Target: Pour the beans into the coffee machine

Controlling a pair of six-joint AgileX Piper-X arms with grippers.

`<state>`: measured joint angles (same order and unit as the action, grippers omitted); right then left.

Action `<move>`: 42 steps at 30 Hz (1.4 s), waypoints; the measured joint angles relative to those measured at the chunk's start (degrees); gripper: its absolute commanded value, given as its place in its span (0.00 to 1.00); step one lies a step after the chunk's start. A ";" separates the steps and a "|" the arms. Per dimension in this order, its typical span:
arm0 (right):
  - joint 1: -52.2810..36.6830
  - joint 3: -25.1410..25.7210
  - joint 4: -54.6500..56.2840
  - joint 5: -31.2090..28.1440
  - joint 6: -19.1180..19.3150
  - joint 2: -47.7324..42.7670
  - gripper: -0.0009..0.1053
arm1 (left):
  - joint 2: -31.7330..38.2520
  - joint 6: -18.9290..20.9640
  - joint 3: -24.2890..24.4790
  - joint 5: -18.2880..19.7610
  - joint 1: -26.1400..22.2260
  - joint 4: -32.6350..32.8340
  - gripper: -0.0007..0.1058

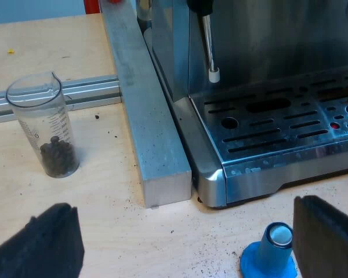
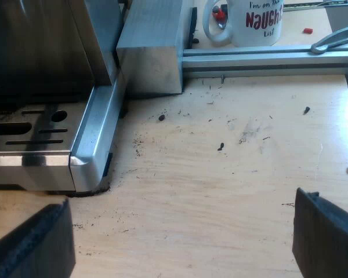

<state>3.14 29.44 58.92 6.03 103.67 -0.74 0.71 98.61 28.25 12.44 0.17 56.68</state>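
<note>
A clear measuring glass point(image 1: 44, 124) with dark coffee beans in its bottom stands upright on the wooden table, beyond one finger of my left gripper point(image 1: 188, 240). That gripper is open, with nothing between its black fingers point(image 1: 43, 246). The espresso machine's drip tray point(image 1: 278, 124) and steam wand point(image 1: 209, 43) are ahead, beyond a metal bar point(image 1: 145, 110). A blue tamper point(image 1: 271, 252) stands close to the other left finger. My right gripper point(image 2: 182, 240) is open over bare wood beside the machine's corner point(image 2: 90, 156).
A white mug point(image 2: 243, 20) with red lettering stands beyond an aluminium rail point(image 2: 267, 61). Another rail point(image 1: 87, 92) runs behind the measuring glass. A few loose beans point(image 2: 220, 146) and coffee grounds lie scattered on the table.
</note>
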 measured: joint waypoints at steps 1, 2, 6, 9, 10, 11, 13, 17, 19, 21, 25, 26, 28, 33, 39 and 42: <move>0.00 0.00 0.00 0.00 0.00 0.00 0.74 | 0.00 0.00 0.00 0.00 0.00 0.00 0.71; 0.00 0.00 0.00 0.00 0.00 0.00 0.74 | 0.00 0.00 0.00 0.00 0.00 0.00 0.71; 0.00 0.00 0.00 0.00 0.00 0.00 0.74 | 0.00 0.00 0.00 0.00 0.00 0.00 0.71; 0.00 0.00 0.00 0.00 0.00 0.00 0.74 | 0.00 0.00 0.00 0.00 0.00 0.00 0.71; 0.00 0.00 0.00 0.00 0.00 0.00 0.74 | 0.00 0.00 0.00 0.00 0.00 0.00 0.71; 0.00 0.00 -0.16 0.15 -0.44 0.00 0.74 | 0.00 0.00 0.00 0.00 0.00 0.00 0.71; 0.14 0.00 -0.97 0.29 -0.44 0.00 0.74 | 0.00 0.00 0.00 0.00 0.00 -0.49 0.71; 1.64 0.67 -2.37 2.88 -0.44 0.00 0.74 | 0.00 0.00 0.51 -0.46 0.00 -0.56 0.71; 3.10 1.78 -2.35 4.52 -0.44 0.43 0.74 | 0.00 0.00 1.79 -1.88 0.00 -0.31 0.74; 4.58 3.33 -2.35 5.82 -0.03 2.23 0.74 | 0.00 0.00 1.93 -1.88 -0.10 -0.31 0.76; 10.12 6.89 -2.55 10.73 1.00 8.92 0.74 | -0.94 3.51 5.93 -2.71 -0.12 -1.83 0.76; 11.54 7.66 -2.52 11.66 1.24 10.80 0.74 | -1.86 4.68 6.09 -2.94 -0.12 -2.77 0.76; 14.41 8.74 -2.64 13.69 3.11 13.53 0.74 | -3.22 6.00 6.08 -3.50 -0.12 -3.65 0.76; 22.00 9.89 -7.65 16.65 4.55 20.21 0.74 | -6.46 7.67 6.08 -7.18 -0.12 -5.88 0.76; 30.68 9.89 -18.29 16.78 4.60 26.78 0.74 | -10.56 10.01 5.85 -10.62 -0.12 -7.43 0.76; 35.17 9.89 -23.31 16.84 4.73 30.35 0.74 | -14.03 10.18 5.88 -13.91 -0.17 -8.92 0.76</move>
<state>38.31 39.33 35.61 22.88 108.41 29.61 -13.32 108.79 34.14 -1.47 0.00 47.76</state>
